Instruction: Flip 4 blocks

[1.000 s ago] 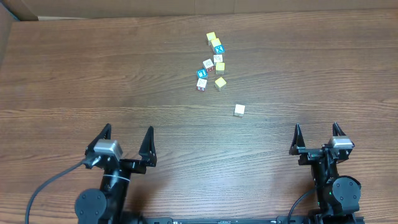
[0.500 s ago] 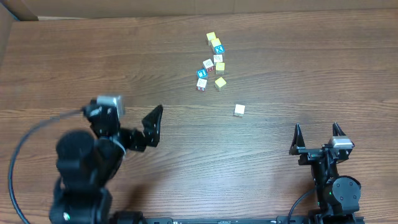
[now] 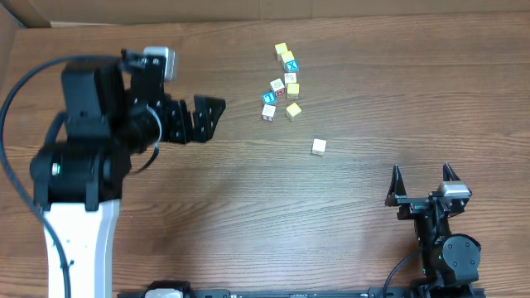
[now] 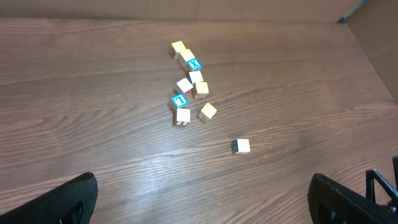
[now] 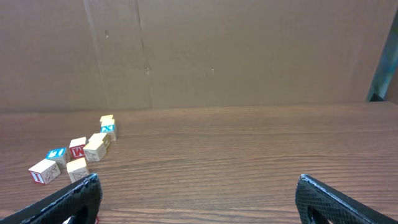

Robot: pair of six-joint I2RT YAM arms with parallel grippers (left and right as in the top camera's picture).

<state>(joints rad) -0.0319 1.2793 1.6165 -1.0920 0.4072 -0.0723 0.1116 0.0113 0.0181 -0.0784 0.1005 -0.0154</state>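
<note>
Toward nine o'clock on the table point(image 3: 248, 223), the left claw point(image 3: 205, 120) is held spread and empty, aimed at three o'clock. The blocks point(image 3: 282, 83) are clustered near twelve o'clock (a stray block point(image 3: 319, 146) lies nearer centre). The right claw point(image 3: 421, 180), equally spread, is parked at five o'clock. The approach is judged to be in hand; next, one block must be straddled and pinched.

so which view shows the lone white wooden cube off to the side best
Left wrist: the lone white wooden cube is largest there, with a darker side face visible. Overhead shows it small, top only. Right wrist shows only a sliver of it.
</note>
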